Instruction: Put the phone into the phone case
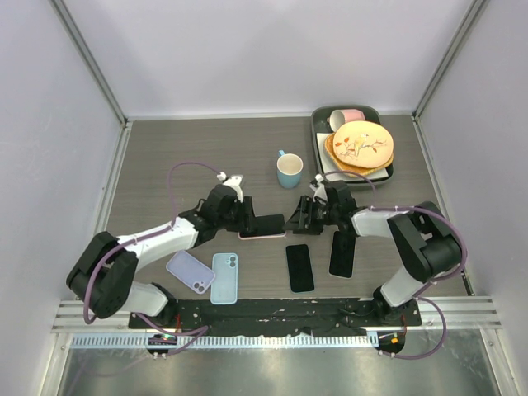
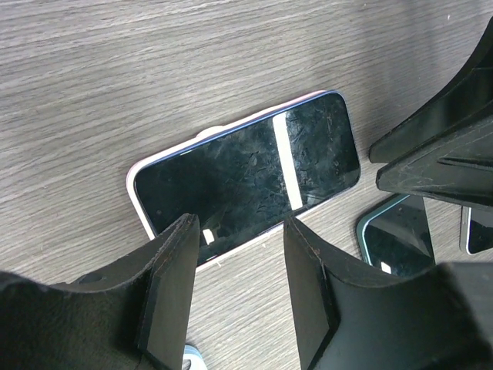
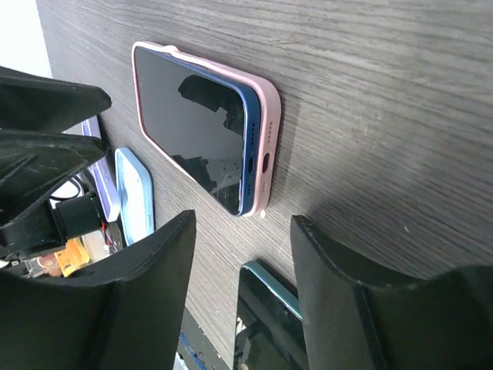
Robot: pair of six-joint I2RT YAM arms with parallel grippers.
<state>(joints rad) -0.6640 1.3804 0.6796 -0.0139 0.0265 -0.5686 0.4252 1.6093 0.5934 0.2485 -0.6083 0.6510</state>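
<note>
Left gripper (image 2: 240, 227) and right gripper (image 3: 245, 222), jaws partly open and empty, flank the phone (image 2: 246, 169), which lies screen-up on the table (image 2: 154, 62) between them, not yet fully seated in its pink case (image 3: 268, 108).

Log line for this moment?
phone: only partly in pink case on table | left gripper: open, beside phone | right gripper: open, beside phone | nothing held

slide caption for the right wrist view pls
Blue phone partly in a pale pink case, face up on grey wood-grain table, right arm's black fingers open short of it.
</note>
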